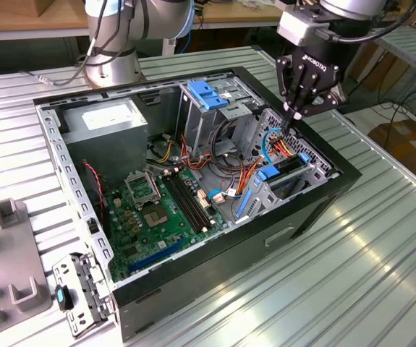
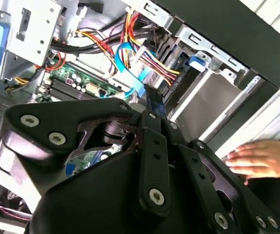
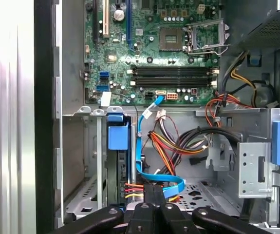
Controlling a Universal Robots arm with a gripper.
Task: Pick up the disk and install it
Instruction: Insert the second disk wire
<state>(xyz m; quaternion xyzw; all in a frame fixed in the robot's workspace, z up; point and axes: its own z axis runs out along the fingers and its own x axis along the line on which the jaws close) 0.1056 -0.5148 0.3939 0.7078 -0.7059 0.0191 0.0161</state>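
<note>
The disk (image 1: 289, 165) sits on edge in the drive cage at the exterior view's right side of the open computer case (image 1: 316, 210). It is a dark slab with a blue plastic rail tab (image 1: 268, 172). In the first wrist view the disk (image 3: 114, 170) shows as a dark strip under its blue tab (image 3: 118, 136). My gripper (image 1: 293, 116) hangs just above that cage, fingers shut together, over a bundle of blue, red and yellow cables (image 3: 154, 161). In the second wrist view my gripper (image 2: 152, 97) ends close to the blue cable (image 2: 130, 68); whether it touches is unclear.
A person's hand (image 2: 261, 158) rests on the table beside the case. Inside the case are the motherboard (image 1: 150, 217), a grey power-supply box (image 1: 106, 119) and a metal cage with a blue top (image 1: 208, 94). A loose metal bracket (image 1: 77, 289) and grey fixtures (image 1: 9, 246) lie outside the case.
</note>
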